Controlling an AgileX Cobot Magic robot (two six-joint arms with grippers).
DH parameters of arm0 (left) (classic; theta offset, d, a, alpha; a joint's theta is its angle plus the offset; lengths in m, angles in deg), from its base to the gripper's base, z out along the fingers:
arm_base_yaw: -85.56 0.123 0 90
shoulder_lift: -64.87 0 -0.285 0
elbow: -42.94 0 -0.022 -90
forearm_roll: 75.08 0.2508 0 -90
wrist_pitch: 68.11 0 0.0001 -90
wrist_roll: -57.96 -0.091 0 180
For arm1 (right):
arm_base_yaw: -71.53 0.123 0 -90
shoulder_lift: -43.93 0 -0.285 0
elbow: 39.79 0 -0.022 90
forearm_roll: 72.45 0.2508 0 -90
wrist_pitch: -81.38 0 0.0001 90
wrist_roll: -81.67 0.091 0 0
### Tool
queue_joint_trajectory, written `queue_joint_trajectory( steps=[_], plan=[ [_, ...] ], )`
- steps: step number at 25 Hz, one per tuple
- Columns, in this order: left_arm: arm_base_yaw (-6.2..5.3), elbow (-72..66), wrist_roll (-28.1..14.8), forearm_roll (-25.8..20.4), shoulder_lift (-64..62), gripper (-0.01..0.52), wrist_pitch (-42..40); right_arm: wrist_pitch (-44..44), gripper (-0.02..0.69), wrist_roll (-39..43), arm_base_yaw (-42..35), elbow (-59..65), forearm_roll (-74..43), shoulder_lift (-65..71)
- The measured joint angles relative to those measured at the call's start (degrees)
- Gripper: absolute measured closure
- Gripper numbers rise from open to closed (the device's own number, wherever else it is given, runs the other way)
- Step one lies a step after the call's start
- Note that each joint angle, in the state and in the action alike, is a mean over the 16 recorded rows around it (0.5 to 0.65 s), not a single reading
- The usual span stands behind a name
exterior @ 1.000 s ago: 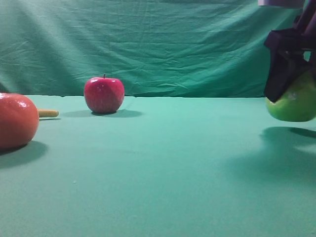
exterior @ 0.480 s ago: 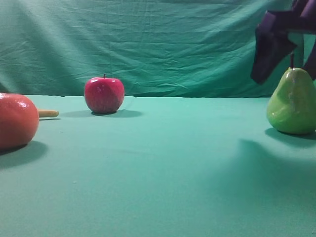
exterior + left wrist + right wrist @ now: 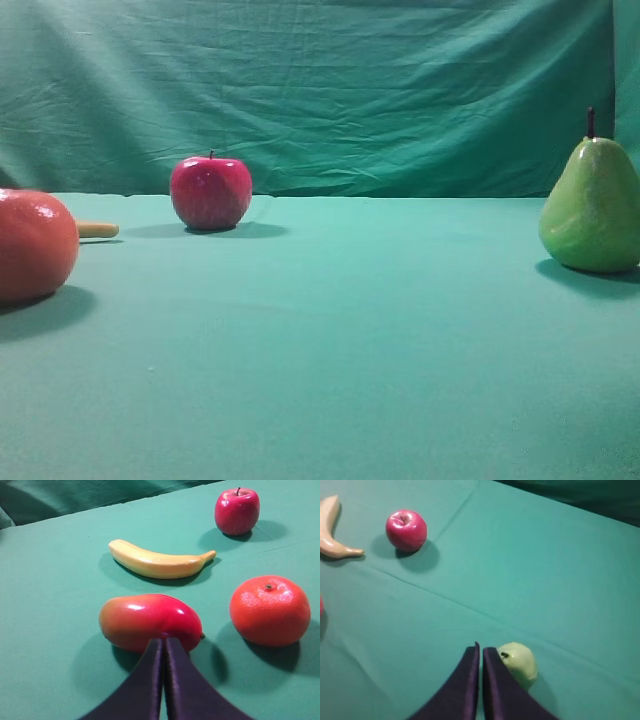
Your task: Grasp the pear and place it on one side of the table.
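Observation:
The yellow-green pear (image 3: pixel 594 208) stands upright on the teal table (image 3: pixel 350 330) at the far right, its dark stem pointing up. From above it shows as a pale green round shape (image 3: pixel 519 663) just right of my right gripper (image 3: pixel 480 649), whose dark fingers are shut with nothing between them, high over the cloth. My left gripper (image 3: pixel 163 641) is also shut and empty, hanging in front of a red-yellow mango (image 3: pixel 150 621). Neither gripper shows in the exterior high view.
A red apple (image 3: pixel 210 192) sits at the back left of the table. A large orange-red fruit (image 3: pixel 35 244) is at the left edge, with a banana (image 3: pixel 157 562) lying behind it. The wrinkled teal backdrop (image 3: pixel 320 90) closes off the rear.
My right gripper let go of the pear, rose out of the exterior high view and closed. The pear now stands free on the table's right side.

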Motion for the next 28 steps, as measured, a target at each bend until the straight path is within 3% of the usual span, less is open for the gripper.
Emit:
queue_joint_trajectory(
  steps=[11,19,28],
  plan=[
    [0.0,0.0,0.0,0.0,0.0,0.514,0.0,3.58,0.665,1.42,-0.02,7.93,0.17,-24.25],
    [0.0,0.0,0.0,0.0,0.0,0.514,0.0,5.76,0.665,5.51,-0.04,10.08,-2.25,-32.84],
    [0.0,0.0,0.0,0.0,0.0,0.514,0.0,-1.47,0.665,13.49,-1.35,18.49,-10.09,-37.49]
  ],
)
